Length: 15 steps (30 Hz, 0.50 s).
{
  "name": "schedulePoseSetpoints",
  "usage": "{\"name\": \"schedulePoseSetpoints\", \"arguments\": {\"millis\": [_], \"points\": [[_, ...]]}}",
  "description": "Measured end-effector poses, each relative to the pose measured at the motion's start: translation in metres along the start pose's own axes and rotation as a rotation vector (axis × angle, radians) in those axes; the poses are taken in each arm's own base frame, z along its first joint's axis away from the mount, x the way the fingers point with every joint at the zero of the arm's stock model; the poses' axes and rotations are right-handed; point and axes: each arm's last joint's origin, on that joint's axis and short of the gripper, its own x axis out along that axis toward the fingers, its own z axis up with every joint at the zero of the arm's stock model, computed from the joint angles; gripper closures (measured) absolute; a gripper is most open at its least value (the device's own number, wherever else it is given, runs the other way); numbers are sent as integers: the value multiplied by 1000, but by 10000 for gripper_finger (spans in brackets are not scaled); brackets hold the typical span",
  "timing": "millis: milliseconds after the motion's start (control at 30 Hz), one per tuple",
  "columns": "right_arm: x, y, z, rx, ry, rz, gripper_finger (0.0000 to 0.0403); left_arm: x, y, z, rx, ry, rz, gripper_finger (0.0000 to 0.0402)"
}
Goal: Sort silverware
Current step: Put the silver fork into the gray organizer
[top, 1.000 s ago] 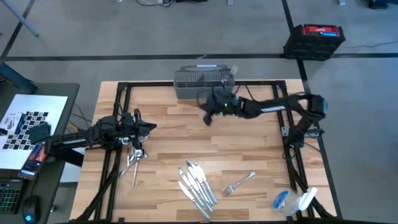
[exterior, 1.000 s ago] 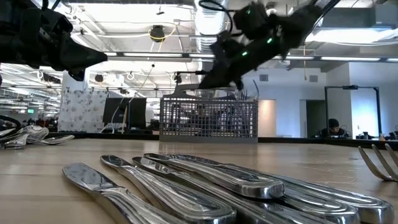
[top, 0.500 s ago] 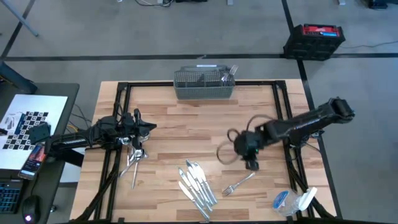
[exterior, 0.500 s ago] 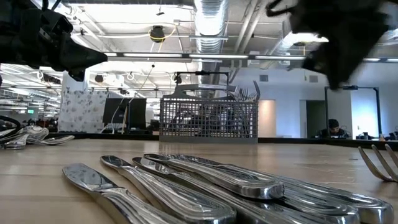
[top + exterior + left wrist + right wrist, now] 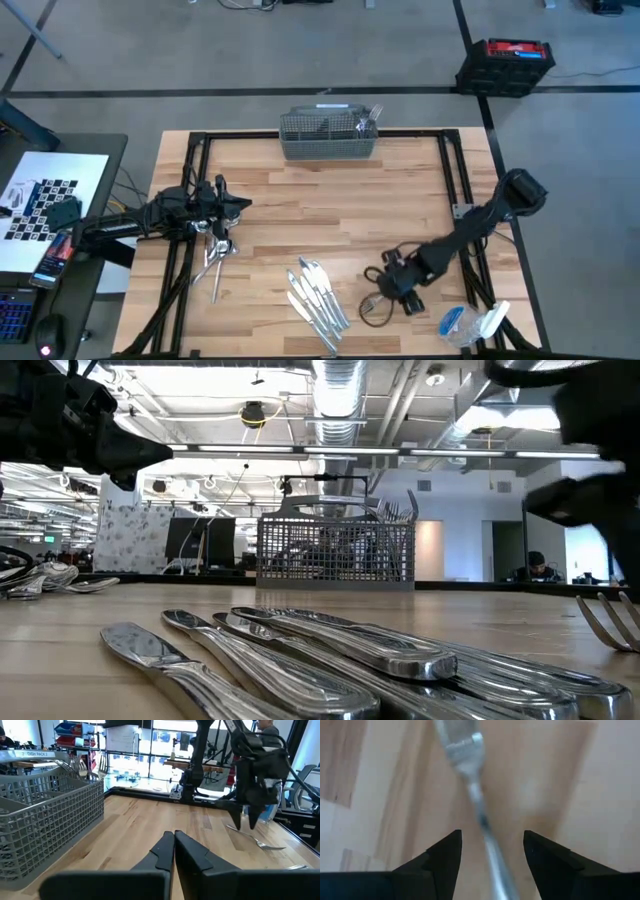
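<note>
Right gripper (image 5: 490, 855) hangs over the fork (image 5: 470, 775) near the table's near right edge, fingers apart on either side of its handle, not touching; left gripper (image 5: 174, 851), fingers together, waits at the left side

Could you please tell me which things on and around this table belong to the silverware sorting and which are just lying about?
Belonging to the job:
- fork under the open right end effector
- knives
- spoons beside the shut left end effector
- mesh basket, some cutlery already in it

Just lying about:
- plastic tub at the table corner
- checkerboard sheet
- red-topped case on the floor
</note>
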Motion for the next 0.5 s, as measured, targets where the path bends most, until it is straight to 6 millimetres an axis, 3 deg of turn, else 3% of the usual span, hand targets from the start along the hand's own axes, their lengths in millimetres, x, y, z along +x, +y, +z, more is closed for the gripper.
{"name": "schedulePoseSetpoints", "arguments": {"millis": [167,267,333,433,500], "points": [[27,2,-2,-16,60,-101,248,0,0,0,0,0,0,402],[27,-4,1,19,99,-122,332,0,0,0,0,0,0,402],[19,-7,3,6,97,-106,382,0,0,0,0,0,0,402],[-4,-14,7,-21,78,-97,395,0,0,0,0,0,0,402],[-34,-29,19,-19,-34,-104,397,0,0,0,0,-1,0,402]]}}
